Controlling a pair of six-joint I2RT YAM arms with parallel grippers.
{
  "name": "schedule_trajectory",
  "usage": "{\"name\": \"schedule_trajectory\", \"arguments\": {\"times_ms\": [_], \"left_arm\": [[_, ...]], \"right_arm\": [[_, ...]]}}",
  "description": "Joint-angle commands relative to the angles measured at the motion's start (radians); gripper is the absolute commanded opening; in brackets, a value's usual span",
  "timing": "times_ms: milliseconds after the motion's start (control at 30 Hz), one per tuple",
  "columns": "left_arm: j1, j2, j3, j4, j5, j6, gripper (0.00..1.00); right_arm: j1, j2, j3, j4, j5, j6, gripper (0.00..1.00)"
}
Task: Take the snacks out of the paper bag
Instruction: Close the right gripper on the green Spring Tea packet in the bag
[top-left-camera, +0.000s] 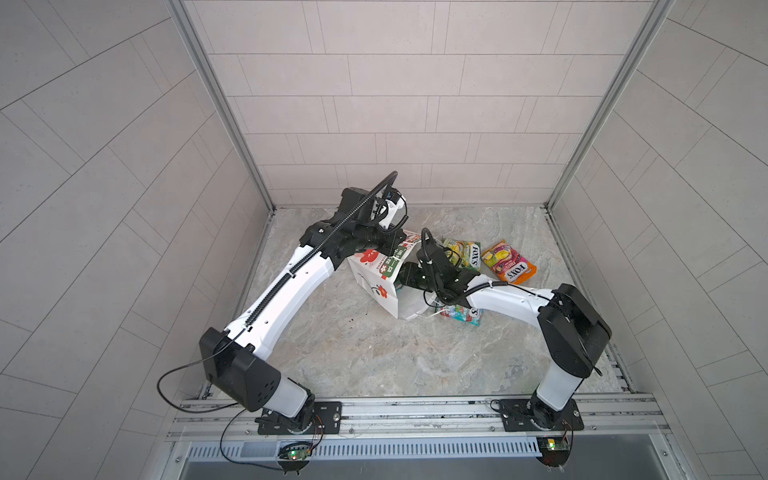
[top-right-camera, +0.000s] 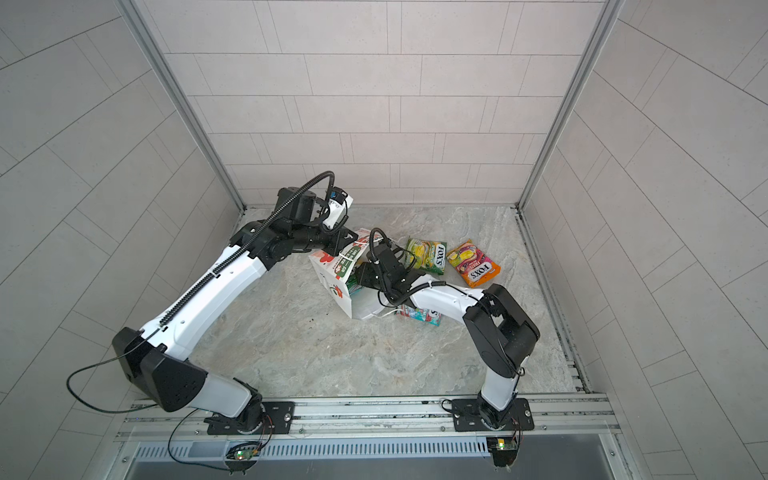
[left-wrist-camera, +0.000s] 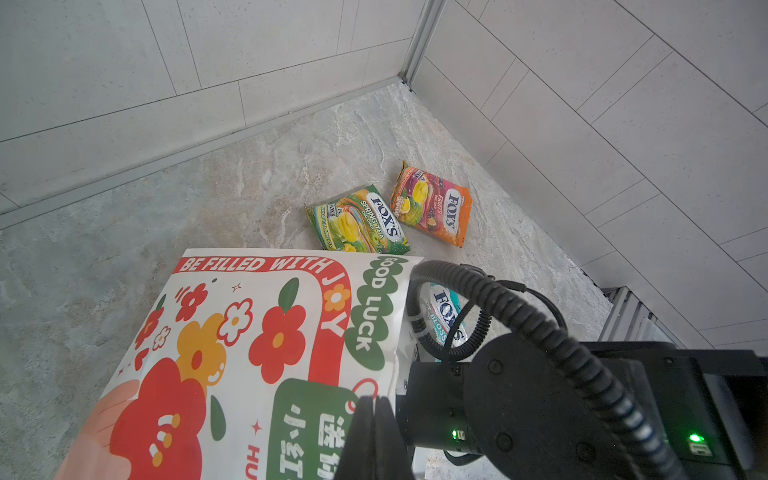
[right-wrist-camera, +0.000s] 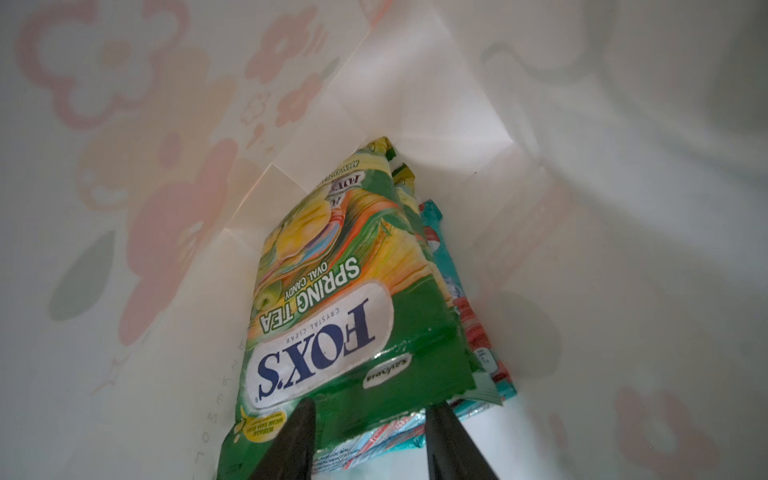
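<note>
Marbled tabletop (top-left-camera: 374, 357), tiled walls (top-left-camera: 374, 104)

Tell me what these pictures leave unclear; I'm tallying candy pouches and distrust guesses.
- Inside the white flower-printed paper bag: in the right wrist view, the front green-yellow glossy pouch covers those behind; count hidden.
- Teal-red glossy pouch outside: the right arm covers most of it in both top views.

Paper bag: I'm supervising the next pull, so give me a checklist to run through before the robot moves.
1. Left tool shut on paper bag edge: ok.
2. Right tool inside bag, jaws open: ok.
3. Green pouch between the jaws: not yet.
4. Only one pouch caught: not yet; teal pouch is stacked behind the green one.
5. Bag emptied: not ok.
</note>
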Motion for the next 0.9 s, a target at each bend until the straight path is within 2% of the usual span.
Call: {"name": "schedule_trajectory", "arguments": {"times_ms": [0,533,867], "left_arm": [[0.006,-0.006,-0.001,0.003,0.012,-0.008,0.0],[0.005,-0.001,-0.002,0.004,0.024,-0.016,0.0],[0.006,0.001,-0.002,0.004,0.027,-0.018,0.0]], "right_arm": [[-0.003,0.022,0.023,0.012,0.029,0.023,0.43],[-0.009,0.106,0.084,0.043,0.01,0.083,0.4],[-0.008,0.117,0.081,0.098,-0.024,0.132,0.33]]}}
